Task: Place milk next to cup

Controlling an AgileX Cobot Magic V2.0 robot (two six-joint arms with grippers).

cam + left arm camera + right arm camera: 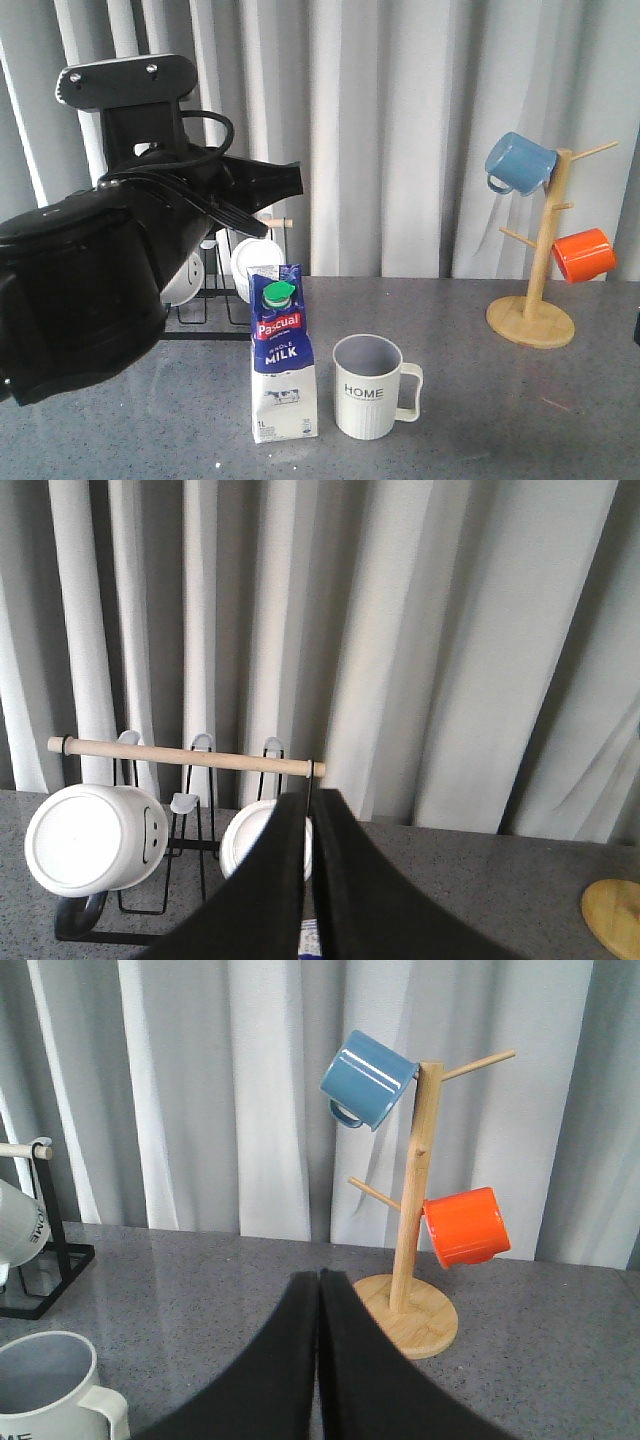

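**Milk standing upright just beside the cup**

Front view: the milk (283, 352) is being seen upright on the counter (480, 400), just left of the cup (372, 387), which is holding nothing visible. The left arm is blocking part of the black rack (205, 300).

Left wrist view: the left tool (312, 880) is being shown clenched, empty, before white mugs (95, 838).

Right wrist view: the right tool (318, 1360) is being shown clenched; the wooden mug tree (415, 1240) is carrying blue and orange mugs.

Front view faces curtain, wrist views share mug tree (415, 1210)

Blue-and-white milk (283, 360) with green cap, smooth white cup (366, 387), grey inside.
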